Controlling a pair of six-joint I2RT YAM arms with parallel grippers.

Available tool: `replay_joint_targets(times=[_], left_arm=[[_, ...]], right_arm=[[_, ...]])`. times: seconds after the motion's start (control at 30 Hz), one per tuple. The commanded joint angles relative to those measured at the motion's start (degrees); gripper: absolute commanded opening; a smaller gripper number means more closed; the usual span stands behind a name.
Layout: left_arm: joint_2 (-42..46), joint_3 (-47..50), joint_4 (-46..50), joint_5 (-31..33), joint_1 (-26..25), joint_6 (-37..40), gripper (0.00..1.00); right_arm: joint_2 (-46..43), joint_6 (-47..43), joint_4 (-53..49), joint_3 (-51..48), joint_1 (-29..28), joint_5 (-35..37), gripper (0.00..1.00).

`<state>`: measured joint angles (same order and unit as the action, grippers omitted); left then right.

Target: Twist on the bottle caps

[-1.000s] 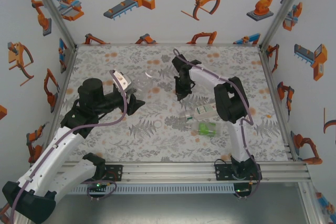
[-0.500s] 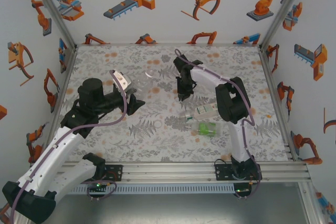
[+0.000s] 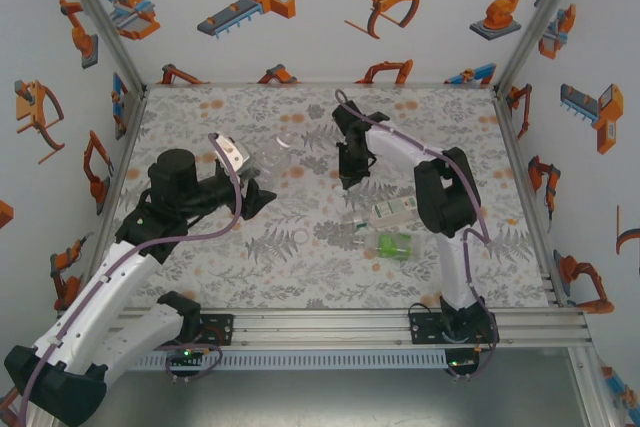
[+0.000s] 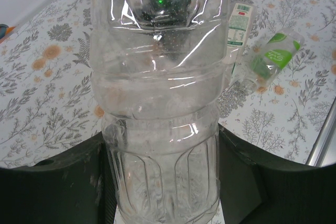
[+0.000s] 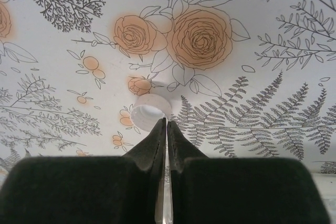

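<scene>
Zero caps judged fitted; left gripper [image 4: 163, 153] clamps the clear bottle [image 4: 157, 51]; right gripper [image 5: 165, 125], fingers [image 5: 181, 148] pressed together, touches a white cap [image 5: 148, 109] lying on the table [image 5: 273, 30]; green bottle [image 3: 393, 243] and labelled bottle [image 3: 390, 211] lie untouched.

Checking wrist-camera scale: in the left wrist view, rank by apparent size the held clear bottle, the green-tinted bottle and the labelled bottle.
Largest by far: clear bottle, though nearest the camera.
Then green-tinted bottle and labelled bottle, which look alike; the labelled one is partly hidden behind the clear bottle, so unranked.
</scene>
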<state>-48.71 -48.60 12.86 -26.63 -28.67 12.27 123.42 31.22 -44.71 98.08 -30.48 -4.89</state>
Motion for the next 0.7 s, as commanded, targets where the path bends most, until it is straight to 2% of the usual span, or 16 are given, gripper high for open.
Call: replay_joint_targets(times=[0.0,0.67], left_arm=[[0.3,-0.4,-1.3,-1.2,0.4,-1.1,0.00],[0.6,-0.4,-1.1,-1.2,0.4,-1.0,0.00]], right_arm=[[-0.5,-0.6,-1.5,0.1,0.4,0.6,0.08],[2.1,-0.4,-0.2,-1.2,0.4,0.9,0.07]])
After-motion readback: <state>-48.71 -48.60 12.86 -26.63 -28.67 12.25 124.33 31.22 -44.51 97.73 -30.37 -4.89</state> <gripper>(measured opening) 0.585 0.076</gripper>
